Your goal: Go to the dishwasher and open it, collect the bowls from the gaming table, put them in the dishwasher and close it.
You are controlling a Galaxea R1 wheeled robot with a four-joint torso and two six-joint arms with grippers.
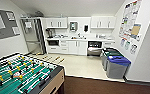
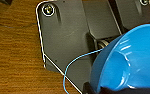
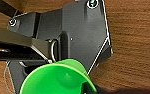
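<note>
A blue bowl [image 2: 131, 62] is seen large in the left wrist view and a green bowl [image 3: 57, 78] in the right wrist view, each over brown wood-grain flooring; each appears to be carried at its gripper, but the fingers are not made out, so it cannot be told whether the jaws are apart or clamped on a rim. In the head view the dishwasher [image 1: 94, 48] is located at the far counter, under the worktop and left of the bins [image 1: 115, 63]; its steel door appears to be tilted open, with a dark interior above it. The foosball table [image 1: 21, 75] is placed near, at the lower left of that view. Risks are judged as follows. A bowl held by its rim alone may be swung or dropped during driving (smooth plastic offers little grip). The threshold from dark floor to pale kitchen floor [image 1: 76, 65] may jolt the load. The approach is narrowed by the bins beside the dishwasher, so the base or the right arm may be caught there. The lowered door projects into the path and may be struck if the approach is too direct. Posters [image 1: 129, 20] are mounted on the right wall and papers on the noticeboard [image 1: 3, 22] at left; no writing, brand or label can be read.
</note>
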